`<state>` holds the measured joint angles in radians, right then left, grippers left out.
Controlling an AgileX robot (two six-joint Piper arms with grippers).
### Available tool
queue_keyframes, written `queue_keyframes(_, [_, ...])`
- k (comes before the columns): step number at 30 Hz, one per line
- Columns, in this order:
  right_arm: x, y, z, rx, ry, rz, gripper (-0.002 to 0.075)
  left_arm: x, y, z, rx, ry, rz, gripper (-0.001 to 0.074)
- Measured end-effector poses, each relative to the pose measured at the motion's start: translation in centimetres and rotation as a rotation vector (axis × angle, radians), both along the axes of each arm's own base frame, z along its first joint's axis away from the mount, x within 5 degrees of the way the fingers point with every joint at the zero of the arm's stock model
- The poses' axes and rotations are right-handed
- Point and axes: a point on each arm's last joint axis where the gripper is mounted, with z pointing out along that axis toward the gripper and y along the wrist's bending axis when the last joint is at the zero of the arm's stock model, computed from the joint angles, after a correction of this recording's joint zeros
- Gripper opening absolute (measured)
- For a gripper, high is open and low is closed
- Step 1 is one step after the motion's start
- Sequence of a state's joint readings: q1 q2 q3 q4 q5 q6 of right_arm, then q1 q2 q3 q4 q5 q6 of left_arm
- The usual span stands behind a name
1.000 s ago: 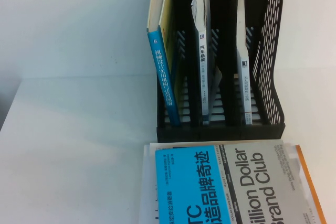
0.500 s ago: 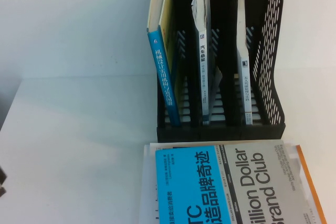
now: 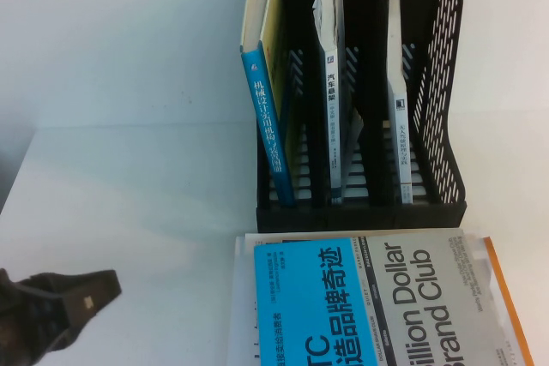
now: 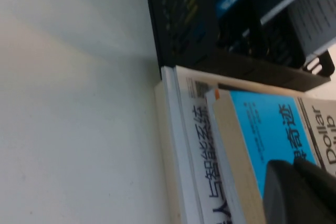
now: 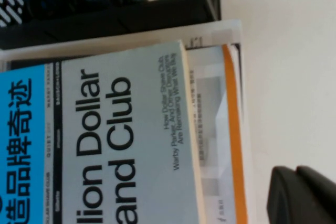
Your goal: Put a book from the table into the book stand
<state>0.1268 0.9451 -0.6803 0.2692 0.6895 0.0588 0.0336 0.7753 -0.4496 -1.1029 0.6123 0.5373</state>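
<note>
1. The plain white smooth tabletop is being viewed from the raised camera; the black plastic three-slot book stand with perforated side walls is being shown at about 1 o'clock from the frame centre, standing upright on the table.
2. Three upright volumes are being held in the stand: a blue-spined book leaning in the left slot, a thin white-spined book in the middle slot, and a thin white book in the right slot.
3. The large book with a half bright-blue, half grey cover is being shown lying flat at about 5 o'clock, just in front of the stand's base. It is resting on top of a stack comprising a white book protruding on its left side and an orange-edged book protruding on its right side.
4. The left gripper is being seen as a dark shape at about 8 o'clock, over the bare table and well apart from the stack. Whether its fingers are spread or closed cannot be told; nothing is being seen in its grasp.
5. The right gripper is being seen only in the right wrist view, as a dark body beside the orange-edged side of the stack. Its finger state cannot be told.
</note>
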Motion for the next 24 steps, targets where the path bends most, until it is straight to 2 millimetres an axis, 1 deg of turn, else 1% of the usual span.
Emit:
queue_keyframes(2, [1.0,0.5,-1.0,0.029,0.049,0.029,-0.0003,0.5,-0.3,-0.6,-0.019,0.052,-0.035,-0.0004])
queue_keyframes(6, [2.7,1.4,-2.8,0.075,0.124,0.086,-0.0004,1.8,-0.3,-2.1,-0.032,0.148,-0.045,-0.0004])
queue_keyframes(10, [4.0,2.0,-4.5,0.099,0.184,0.126,-0.0004,3.0,-0.4,-3.3,-0.076,0.231,-0.026,-0.0004])
queue_keyframes(14, [5.1,2.6,-5.7,0.124,0.208,0.149,-0.0003,3.7,-0.5,-4.0,-0.126,0.285,-0.007,-0.0004])
queue_keyframes(17, [5.8,2.7,-6.6,0.122,0.229,0.145,-0.0004,3.9,-0.5,-4.1,-0.137,0.295,-0.002,-0.0004])
queue_keyframes(24, [6.5,3.1,-8.4,0.154,0.297,0.155,-0.0003,4.0,-0.5,-4.0,-0.129,0.282,-0.008,-0.0002])
